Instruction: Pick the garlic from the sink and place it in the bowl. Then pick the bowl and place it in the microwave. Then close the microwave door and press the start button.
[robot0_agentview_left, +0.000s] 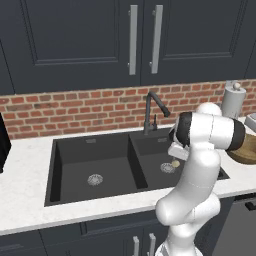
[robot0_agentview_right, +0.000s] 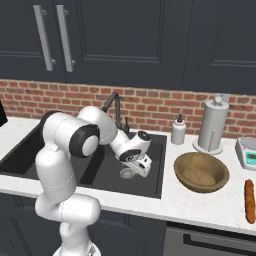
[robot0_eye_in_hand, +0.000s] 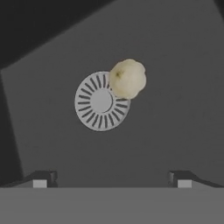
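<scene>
Dark cabinets and a red brick backsplash frame this kitchen counter, where a matte black sink (robot0_agentview_left: 95, 160) sits in pale stone. Nearest the hand camera, the gripper (robot0_eye_in_hand: 112, 178) hangs over the right basin with its jaws spread wide and nothing between them. Below lies the garlic (robot0_eye_in_hand: 127, 78), resting on the basin floor and overlapping the edge of the round silver drain (robot0_eye_in_hand: 101, 101) — off-centre from the jaws, up and slightly right in the hand view. A good grasp likely means shifting over the bulb first, then descending straight so both fingers straddle it. Farther along the counter waits the wooden bowl (robot0_agentview_right: 201, 171), beside a paper towel holder (robot0_agentview_right: 212, 125).
</scene>
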